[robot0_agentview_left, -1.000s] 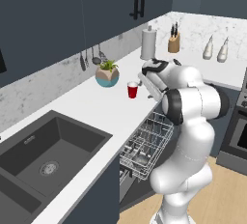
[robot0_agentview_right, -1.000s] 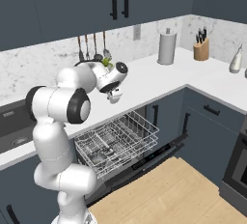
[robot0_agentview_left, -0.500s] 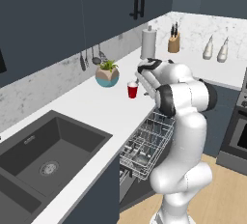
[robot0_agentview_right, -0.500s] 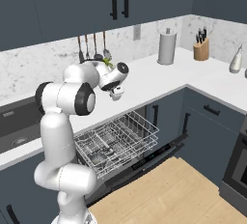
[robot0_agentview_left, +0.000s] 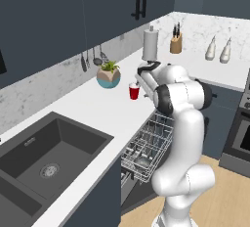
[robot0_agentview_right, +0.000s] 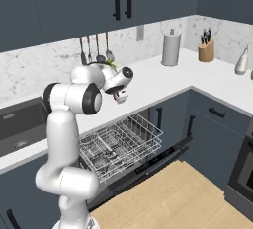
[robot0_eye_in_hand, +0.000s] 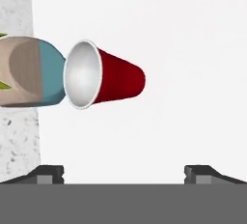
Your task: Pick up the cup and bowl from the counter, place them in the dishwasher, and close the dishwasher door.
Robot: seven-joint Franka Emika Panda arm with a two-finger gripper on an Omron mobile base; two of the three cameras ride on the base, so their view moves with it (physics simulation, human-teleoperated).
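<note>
1. In the hand view the teal and tan plant pot (robot0_eye_in_hand: 29,72) sits at the far left against the speckled backsplash, and the cup (robot0_eye_in_hand: 103,75) stands just beside it toward the middle, its whitish mouth turned to the pot and its red base pointing right, so its long axis runs across the view
2. The cup lies ahead of the gripper (robot0_eye_in_hand: 124,170) and off to its left side; only the two dark fingertips (robot0_eye_in_hand: 50,172) rise at the bottom edge, set far apart with bare white counter (robot0_eye_in_hand: 193,49) between them, so the pincer is wide and holds nothing
3. In the left base view the cup (robot0_agentview_left: 134,91) stands upright on the counter (robot0_agentview_left: 93,108) just right of the plant pot (robot0_agentview_left: 109,76), and the hand reaches over the counter edge close on the cup's right
4. My judgement: the coming move turns on shifting the hand sideways toward the cup until it centres between the fingers, then advancing and closing
5. The arm rises from the floor, elbow bent, wrist level over the counter; below it the dishwasher (robot0_agentview_right: 118,146) stands with its wire rack pulled out and the dishwasher door (robot0_agentview_right: 158,161) dropped down
</note>
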